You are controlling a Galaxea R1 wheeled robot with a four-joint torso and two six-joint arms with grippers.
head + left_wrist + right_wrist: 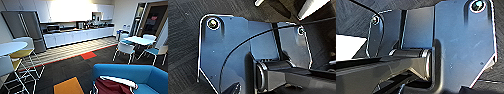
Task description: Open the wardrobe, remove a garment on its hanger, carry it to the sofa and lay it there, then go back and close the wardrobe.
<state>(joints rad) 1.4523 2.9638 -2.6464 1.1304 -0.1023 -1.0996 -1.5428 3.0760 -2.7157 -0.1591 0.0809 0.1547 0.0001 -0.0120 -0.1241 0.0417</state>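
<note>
Fingers of both grippers cannot be told apart from the wrist hardware. At five o'clock in the head view, the maroon garment [112, 87] lies on the blue sofa [130, 72], its white sleeve [120, 81] running nine to four. Laying appears finished; returning to close the wardrobe seemingly remains.

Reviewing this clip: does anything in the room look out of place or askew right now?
One thing: a maroon jacket with white sleeves lies crumpled on the seat of the blue sofa, bunched rather than spread flat. The chairs around the white table and the kitchen counter look orderly.
</note>
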